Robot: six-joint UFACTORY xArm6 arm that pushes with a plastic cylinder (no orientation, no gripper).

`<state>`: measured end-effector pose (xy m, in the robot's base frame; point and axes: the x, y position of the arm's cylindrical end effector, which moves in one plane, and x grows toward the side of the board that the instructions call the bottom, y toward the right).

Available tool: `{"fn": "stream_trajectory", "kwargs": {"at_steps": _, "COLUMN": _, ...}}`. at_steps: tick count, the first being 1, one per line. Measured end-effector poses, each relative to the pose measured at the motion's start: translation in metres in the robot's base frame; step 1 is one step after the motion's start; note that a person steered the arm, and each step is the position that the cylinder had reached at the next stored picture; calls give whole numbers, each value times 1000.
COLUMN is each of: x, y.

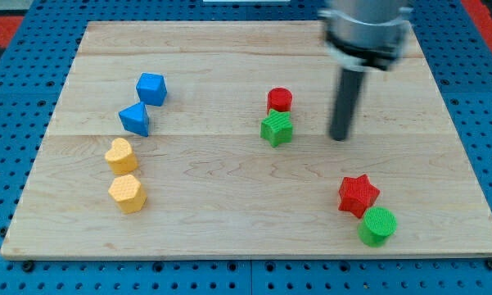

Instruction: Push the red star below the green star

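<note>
The red star (358,194) lies at the board's lower right, touching a green cylinder (378,225) just below and right of it. The green star (277,128) sits near the board's middle, touching a red cylinder (280,101) just above it. My tip (339,136) is moving at or just over the board to the right of the green star, apart from it, and above the red star. It touches no block.
A blue cube-like block (151,88) and a blue triangle block (135,119) sit at the upper left. A yellow heart (120,155) and a yellow hexagon (128,193) sit below them. The wooden board (229,221) lies on a blue mat.
</note>
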<state>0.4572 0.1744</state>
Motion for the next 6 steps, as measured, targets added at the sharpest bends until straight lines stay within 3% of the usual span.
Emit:
{"fn": "stream_trajectory", "kwargs": {"at_steps": 1, "x": 75, "y": 57}}
{"fn": "stream_trajectory", "kwargs": {"at_steps": 2, "x": 115, "y": 19}}
{"fn": "stream_trajectory", "kwargs": {"at_steps": 4, "x": 65, "y": -71}}
{"fn": "stream_trajectory", "kwargs": {"at_steps": 5, "x": 71, "y": -77}}
{"fn": "stream_trajectory", "kwargs": {"at_steps": 6, "x": 105, "y": -70}}
